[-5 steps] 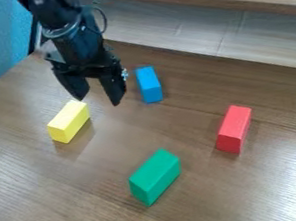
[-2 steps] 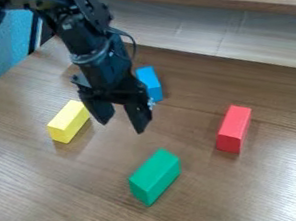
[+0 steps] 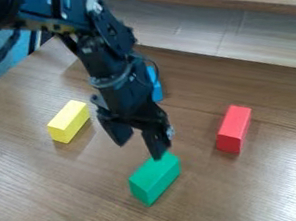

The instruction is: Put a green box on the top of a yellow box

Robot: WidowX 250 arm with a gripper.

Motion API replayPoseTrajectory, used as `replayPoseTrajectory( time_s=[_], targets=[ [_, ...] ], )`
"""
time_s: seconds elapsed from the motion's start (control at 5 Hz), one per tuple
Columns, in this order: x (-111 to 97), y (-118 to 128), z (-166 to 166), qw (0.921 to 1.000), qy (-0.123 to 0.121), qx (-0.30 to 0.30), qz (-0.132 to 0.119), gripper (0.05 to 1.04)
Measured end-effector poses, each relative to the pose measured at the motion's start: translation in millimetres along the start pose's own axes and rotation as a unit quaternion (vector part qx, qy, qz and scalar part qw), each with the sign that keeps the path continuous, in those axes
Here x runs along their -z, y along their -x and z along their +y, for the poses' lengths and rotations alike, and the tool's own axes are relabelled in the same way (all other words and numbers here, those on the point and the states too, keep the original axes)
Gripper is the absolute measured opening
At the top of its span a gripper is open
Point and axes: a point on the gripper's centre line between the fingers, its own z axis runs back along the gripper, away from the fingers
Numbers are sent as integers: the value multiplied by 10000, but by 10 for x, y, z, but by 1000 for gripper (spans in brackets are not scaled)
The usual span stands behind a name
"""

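Two fingers of my gripper (image 3: 140, 151) hung spread; the green box (image 3: 154, 177) lay just in front, long axis slanting away rightward.

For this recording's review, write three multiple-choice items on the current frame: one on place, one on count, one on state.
1. Where does the green box lie?
A) Nearest the picture's top edge
B) Nearest its bottom edge
C) On another box

2. How many boxes are on the table?
A) Four
B) Three
C) Six

3. How is the hand?
A) Shut
B) Gripping a box
C) Open and empty

1: B, it lies lower in the picture than the others.
2: A, green, yellow, red and partly hidden blue.
3: C, its fingers are apart with nothing between them.
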Motion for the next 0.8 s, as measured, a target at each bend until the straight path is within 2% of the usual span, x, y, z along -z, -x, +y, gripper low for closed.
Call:
replayPoseTrajectory(
  time_s=[0.2,0.4,0.8],
  targets=[
    [80,86,-116,9998,31,210,67,1000],
    [124,126,-170,9994,-46,332,99,1000],
    [329,202,-61,9983,-346,296,366,1000]
  ],
)
